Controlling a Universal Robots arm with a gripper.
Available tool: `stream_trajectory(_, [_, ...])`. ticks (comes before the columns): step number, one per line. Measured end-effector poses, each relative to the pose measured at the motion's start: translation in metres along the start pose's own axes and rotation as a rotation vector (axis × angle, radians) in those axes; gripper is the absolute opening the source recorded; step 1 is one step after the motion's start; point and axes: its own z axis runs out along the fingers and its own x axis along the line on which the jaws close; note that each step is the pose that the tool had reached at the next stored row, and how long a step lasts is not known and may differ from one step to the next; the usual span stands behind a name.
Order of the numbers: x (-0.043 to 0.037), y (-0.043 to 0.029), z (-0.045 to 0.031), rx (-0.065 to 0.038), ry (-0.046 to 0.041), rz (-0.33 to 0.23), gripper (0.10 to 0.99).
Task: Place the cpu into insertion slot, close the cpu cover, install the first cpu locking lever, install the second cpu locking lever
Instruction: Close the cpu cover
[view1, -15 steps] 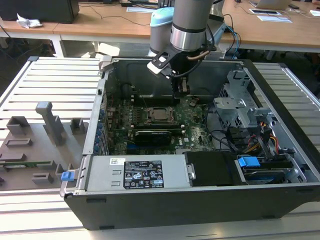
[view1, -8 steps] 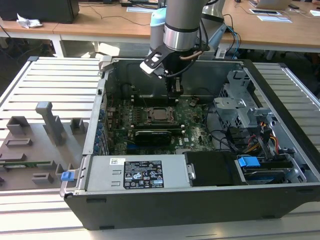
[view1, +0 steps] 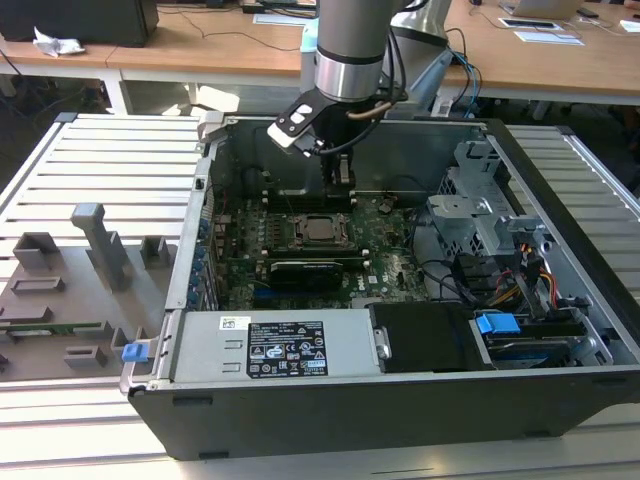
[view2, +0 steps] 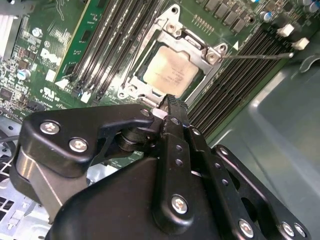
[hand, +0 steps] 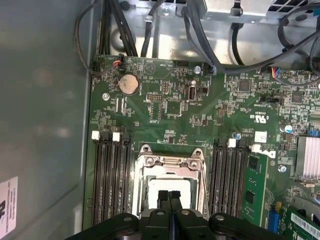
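Observation:
The cpu (view2: 170, 75) lies flat in the insertion slot (view2: 131, 89) on the green board, its dull silver top facing up. The silvery cpu cover (view2: 192, 41) lies around it like a frame. A thin locking lever (view2: 260, 56) runs from one socket corner out across the black memory slots. My gripper (view2: 172, 102) is shut with nothing between its fingers, and its tips hover at the socket's edge just above the chip. In the first wrist view the black fingertips (hand: 163, 196) overlap the cpu (hand: 150, 192) inside the cover (hand: 167, 161). In the exterior view the gripper (view1: 340, 182) hangs over the socket (view1: 320, 230).
Rows of black memory slots (hand: 107, 175) flank the socket on both sides. Cable bundles (hand: 150, 30) hang along the case wall beyond the board. A black card (view1: 305, 270) sits beside the socket. Drive cages (view1: 480, 215) and the power supply (view1: 275, 345) fill the case.

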Motion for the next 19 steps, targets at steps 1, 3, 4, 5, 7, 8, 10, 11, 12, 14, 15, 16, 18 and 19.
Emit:
stream_trajectory(1, [0.0001,-0.0013,0.0,0.0,0.0,0.0,0.106])
stream_trajectory(3, [0.0003,-0.0047,0.0001,0.0,0.0,0.0,0.106])
stream_trajectory(4, [0.0004,-0.0066,0.0001,0.0,0.0,0.0,0.106])
stream_trajectory(5, [0.0005,-0.0084,0.0001,0.0,0.0,0.0,0.106])
stream_trajectory(7, [0.0008,-0.0123,0.0001,0.0,0.0,0.0,0.106])
stream_trajectory(8, [0.0008,-0.0135,0.0001,0.0,0.0,0.0,0.106])
stream_trajectory(10, [0.001,-0.0165,0.0002,0.0,0.0,0.0,0.106])
stream_trajectory(11, [0.0011,-0.0181,0.0002,0.0,0.0,0.0,0.106])
stream_trajectory(12, [0.0012,-0.0192,0.0003,0.0,0.0,0.0,0.106])
stream_trajectory(14, [0.0015,-0.0233,0.0004,0.0,-0.0001,0.0,0.106])
stream_trajectory(15, [0.0015,-0.0245,0.0006,0.0,0.0,0.0,0.106])
stream_trajectory(16, [0.0015,-0.025,0.0008,0.0,-0.0001,0.0,0.106])
stream_trajectory(18, [0.0016,-0.0255,0.0015,0.0,-0.0001,0.0,0.106])
stream_trajectory(19, [0.0016,-0.0256,0.0019,0.0,0.0,0.0,0.106])
